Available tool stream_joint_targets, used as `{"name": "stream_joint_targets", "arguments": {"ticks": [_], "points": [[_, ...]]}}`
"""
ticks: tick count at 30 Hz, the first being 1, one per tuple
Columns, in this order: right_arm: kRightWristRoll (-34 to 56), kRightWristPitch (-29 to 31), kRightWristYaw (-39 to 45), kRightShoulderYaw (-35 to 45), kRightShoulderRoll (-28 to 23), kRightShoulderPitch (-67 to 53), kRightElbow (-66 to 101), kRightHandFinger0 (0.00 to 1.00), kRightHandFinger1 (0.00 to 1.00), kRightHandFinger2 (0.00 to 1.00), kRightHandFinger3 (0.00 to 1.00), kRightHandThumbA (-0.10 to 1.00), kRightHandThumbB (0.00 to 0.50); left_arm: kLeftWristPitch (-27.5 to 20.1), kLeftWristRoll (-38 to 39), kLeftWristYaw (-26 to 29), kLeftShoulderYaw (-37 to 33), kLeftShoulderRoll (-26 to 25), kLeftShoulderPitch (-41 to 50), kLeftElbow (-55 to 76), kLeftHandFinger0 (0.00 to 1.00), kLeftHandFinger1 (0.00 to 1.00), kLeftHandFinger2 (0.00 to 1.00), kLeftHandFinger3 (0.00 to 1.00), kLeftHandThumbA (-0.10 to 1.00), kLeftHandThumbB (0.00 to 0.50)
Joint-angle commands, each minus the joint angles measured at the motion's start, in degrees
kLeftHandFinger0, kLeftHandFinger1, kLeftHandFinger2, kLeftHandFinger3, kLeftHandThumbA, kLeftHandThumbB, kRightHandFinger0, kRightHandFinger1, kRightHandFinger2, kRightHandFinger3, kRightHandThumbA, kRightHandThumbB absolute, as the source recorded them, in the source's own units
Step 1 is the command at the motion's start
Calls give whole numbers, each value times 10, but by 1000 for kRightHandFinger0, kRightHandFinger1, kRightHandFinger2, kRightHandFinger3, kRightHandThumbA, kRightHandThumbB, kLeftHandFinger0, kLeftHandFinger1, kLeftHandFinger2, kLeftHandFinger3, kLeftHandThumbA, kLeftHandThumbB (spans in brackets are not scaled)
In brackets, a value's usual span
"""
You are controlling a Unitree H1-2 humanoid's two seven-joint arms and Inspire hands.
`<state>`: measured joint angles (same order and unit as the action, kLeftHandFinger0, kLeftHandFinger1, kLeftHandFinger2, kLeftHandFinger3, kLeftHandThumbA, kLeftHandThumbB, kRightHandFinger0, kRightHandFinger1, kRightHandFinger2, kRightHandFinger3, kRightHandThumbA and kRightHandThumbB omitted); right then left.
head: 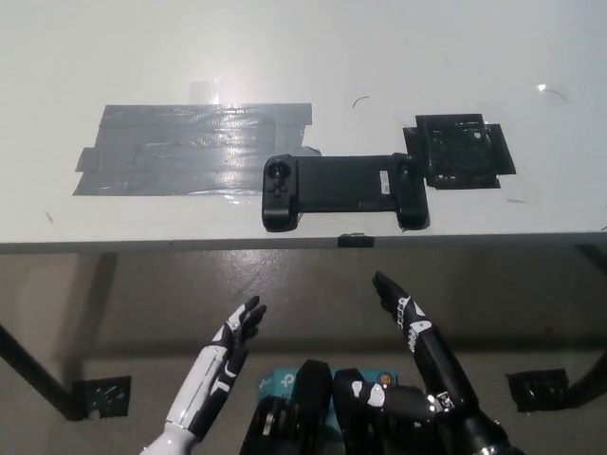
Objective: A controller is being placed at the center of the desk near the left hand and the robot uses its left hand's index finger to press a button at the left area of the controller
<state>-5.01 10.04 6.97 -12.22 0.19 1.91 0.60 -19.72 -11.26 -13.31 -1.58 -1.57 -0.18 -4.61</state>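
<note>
Your controller point(342, 191) lies flat at centre frame, near the desk's point(398, 57) front edge, between the grey tape patch point(190, 149) and the black patch point(459, 151). Your left hand point(228, 346) hovers lower left below the desk edge, fingers extended, holding nothing. Your right hand point(403, 311) hangs lower right, fingers straight, empty.

Black controller point(343, 192) near desk point(285, 57) edge, left hand point(237, 332) and right hand point(403, 313) below, empty.

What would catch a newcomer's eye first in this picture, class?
The black controller lying near the front edge of the white desk, between a grey tape patch and a black patch. Below the desk edge, the white left hand and black right hand hang open.
</note>
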Motion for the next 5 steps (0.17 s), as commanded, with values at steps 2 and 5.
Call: {"name": "stream_joint_targets", "arguments": {"ticks": [2, 5], "points": [[15, 47, -12, 14, 14, 17, 0, 1000, 1000, 1000, 1000, 1000, 277, -56, -9, 43, 2, -11, -14, 2, 1000, 1000, 1000, 1000, 1000, 275], [17, 48, -14, 17, 18, 13, -1, 1000, 1000, 1000, 1000, 1000, 299, -59, -14, 49, 1, -11, -10, -1, 1000, 1000, 1000, 1000, 1000, 278]]}}
